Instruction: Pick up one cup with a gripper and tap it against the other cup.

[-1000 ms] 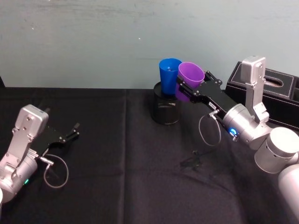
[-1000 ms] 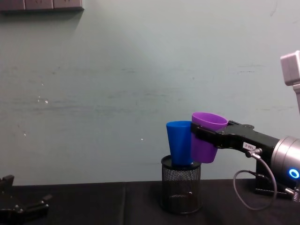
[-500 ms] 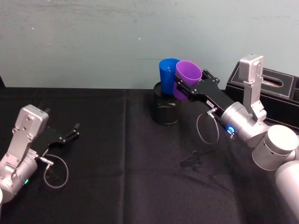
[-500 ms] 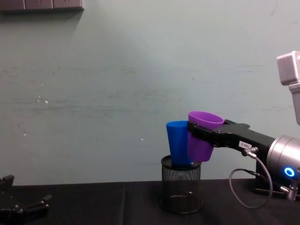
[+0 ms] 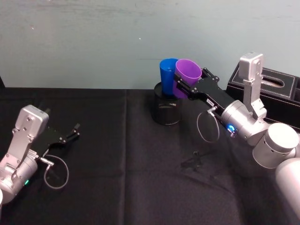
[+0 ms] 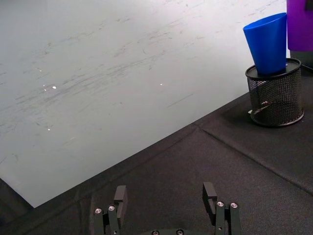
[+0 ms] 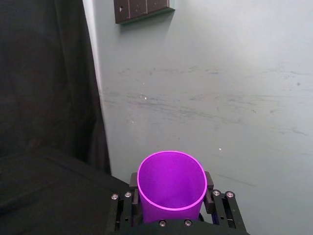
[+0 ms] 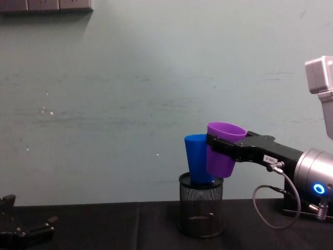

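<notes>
My right gripper point(image 5: 184, 84) point(image 8: 216, 148) is shut on the purple cup point(image 5: 187, 75) point(image 8: 221, 151) point(image 7: 170, 188), holding it in the air with its mouth up. The purple cup's side presses against the blue cup point(image 5: 167, 74) point(image 8: 196, 159) point(image 6: 268, 43), which stands tilted on an upturned black mesh pen holder point(image 5: 165, 108) point(image 8: 201, 211) point(image 6: 275, 98). A strip of the purple cup point(image 6: 300, 24) sits just beside the blue one in the left wrist view. My left gripper point(image 5: 70, 133) point(image 6: 166, 200) point(image 8: 31, 229) hovers open and low over the black cloth at the left, far from both cups.
A black box point(image 5: 276, 91) stands at the back right behind my right arm. A small dark object point(image 5: 194, 161) lies on the black tablecloth point(image 5: 122, 178) in front of the holder. A pale wall point(image 8: 130, 94) rises right behind the table.
My right gripper has carried the purple cup leftward, closing it against the blue cup. The left arm has stayed still.
</notes>
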Controlling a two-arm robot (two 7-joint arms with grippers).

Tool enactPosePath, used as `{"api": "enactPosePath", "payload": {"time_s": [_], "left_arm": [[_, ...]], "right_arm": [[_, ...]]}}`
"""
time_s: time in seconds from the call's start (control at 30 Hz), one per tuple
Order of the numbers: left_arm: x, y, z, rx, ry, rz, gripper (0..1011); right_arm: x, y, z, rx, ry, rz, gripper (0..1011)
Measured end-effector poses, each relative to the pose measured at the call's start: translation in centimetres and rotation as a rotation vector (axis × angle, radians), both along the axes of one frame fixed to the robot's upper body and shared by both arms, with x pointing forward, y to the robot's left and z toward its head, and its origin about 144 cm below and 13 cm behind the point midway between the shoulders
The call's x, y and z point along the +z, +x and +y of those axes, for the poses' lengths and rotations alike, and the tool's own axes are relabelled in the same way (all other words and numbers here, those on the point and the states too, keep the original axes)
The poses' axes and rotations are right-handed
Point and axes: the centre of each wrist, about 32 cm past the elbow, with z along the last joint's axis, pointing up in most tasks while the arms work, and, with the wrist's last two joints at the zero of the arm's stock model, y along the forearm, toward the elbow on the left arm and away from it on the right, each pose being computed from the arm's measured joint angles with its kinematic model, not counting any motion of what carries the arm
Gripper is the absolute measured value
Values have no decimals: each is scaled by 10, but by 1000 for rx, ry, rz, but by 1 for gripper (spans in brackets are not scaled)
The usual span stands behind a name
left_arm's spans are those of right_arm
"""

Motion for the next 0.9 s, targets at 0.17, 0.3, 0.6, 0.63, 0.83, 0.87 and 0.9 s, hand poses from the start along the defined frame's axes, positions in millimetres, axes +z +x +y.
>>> {"api": "enactPosePath", "payload": {"time_s": [0.17, 0.3, 0.6, 0.63, 0.83, 0.87, 0.9], "left_arm": [[0, 0, 0, 0, 0, 0, 1011], [0, 0, 0, 0, 0, 0, 1012], [0, 0, 0, 0, 0, 0, 1011], [0, 0, 0, 0, 0, 0, 1011], [0, 0, 0, 0, 0, 0, 1011], [0, 0, 0, 0, 0, 0, 1011], [0, 0, 0, 0, 0, 0, 1011]], "right_arm": [[0, 2, 0, 1, -1, -3, 733], [0, 4, 1, 2, -2, -3, 732], [-2, 7, 1, 4, -4, -1, 733], [-2, 7, 1, 4, -4, -2, 733], [-2, 7, 2, 6, -5, -3, 732], [-2, 7, 1, 6, -5, -3, 732], [-2, 7, 1, 7, -5, -4, 733]]}}
